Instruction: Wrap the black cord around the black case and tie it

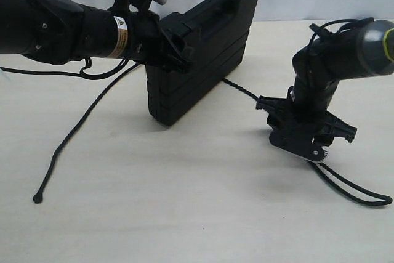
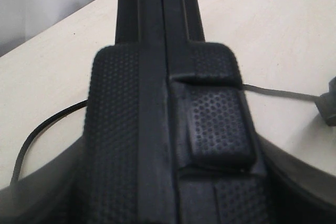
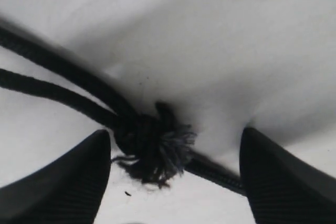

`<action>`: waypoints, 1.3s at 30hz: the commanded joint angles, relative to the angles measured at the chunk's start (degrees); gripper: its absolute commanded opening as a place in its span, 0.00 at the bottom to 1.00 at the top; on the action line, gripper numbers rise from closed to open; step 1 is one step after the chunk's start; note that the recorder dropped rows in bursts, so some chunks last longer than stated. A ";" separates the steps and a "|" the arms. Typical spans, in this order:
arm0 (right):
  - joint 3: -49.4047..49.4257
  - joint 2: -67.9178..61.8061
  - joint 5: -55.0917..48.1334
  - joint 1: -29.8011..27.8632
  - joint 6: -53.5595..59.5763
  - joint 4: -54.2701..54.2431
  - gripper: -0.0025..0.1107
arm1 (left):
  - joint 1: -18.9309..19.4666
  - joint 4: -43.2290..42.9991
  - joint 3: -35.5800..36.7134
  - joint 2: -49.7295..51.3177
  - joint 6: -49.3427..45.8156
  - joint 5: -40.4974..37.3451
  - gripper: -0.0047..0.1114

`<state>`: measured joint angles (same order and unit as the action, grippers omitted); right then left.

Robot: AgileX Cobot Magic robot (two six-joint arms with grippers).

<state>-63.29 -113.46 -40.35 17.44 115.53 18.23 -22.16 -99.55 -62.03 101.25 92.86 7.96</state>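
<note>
black cord (image 3: 58, 66) looks limp, grab the frayed knot (image 3: 155, 150); right hand (image 3: 174, 136) spread around it, left hand (image 1: 174, 45) pinching black case (image 1: 206, 69).

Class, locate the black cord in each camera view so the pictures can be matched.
Exterior view: black cord runs from lower left, past the black case, to a loop lower right.
Left wrist view: thin strands on both sides of the case.
Right wrist view: two strands meeting at a frayed knot, centre.
Shared landmark: the pale table.
</note>
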 commanded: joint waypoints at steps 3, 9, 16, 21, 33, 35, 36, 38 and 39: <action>0.31 -1.97 0.37 0.05 -3.89 5.11 0.43 | -0.40 -0.40 -0.07 -0.19 -0.09 1.12 0.04; 1.71 -3.06 4.20 0.05 -9.12 5.21 0.26 | -0.40 -0.40 -0.07 -0.19 -0.09 0.99 0.04; 1.09 -3.06 7.50 0.05 -23.56 -13.72 0.06 | -0.40 -0.40 -0.07 -0.19 -0.13 0.80 0.04; -0.69 -2.65 8.35 0.05 -40.97 -37.77 0.06 | -0.40 -0.40 -0.07 -0.19 -0.13 -1.07 0.04; -0.58 5.35 12.14 -1.10 -72.63 -37.88 0.06 | -0.40 -0.40 -0.07 -0.19 -0.13 -4.95 0.04; -0.49 5.64 12.57 -1.36 -74.79 -38.03 0.06 | -0.40 -0.40 -0.07 -0.19 -0.13 -5.53 0.04; -0.49 5.79 12.88 -1.39 -75.87 -38.12 0.06 | -0.40 -0.40 -0.07 -0.19 -0.13 -5.84 0.04; -0.47 5.92 13.80 -1.39 -77.82 -38.12 0.06 | -0.40 -0.40 -0.07 -0.19 0.14 -5.95 0.04; -0.47 5.92 14.20 -1.39 -78.52 -38.38 0.06 | -0.40 -0.40 -0.07 -0.19 0.14 -5.95 0.04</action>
<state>-64.10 -108.24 -27.98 16.30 39.90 -19.51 -22.59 -99.90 -62.03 101.25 92.86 5.25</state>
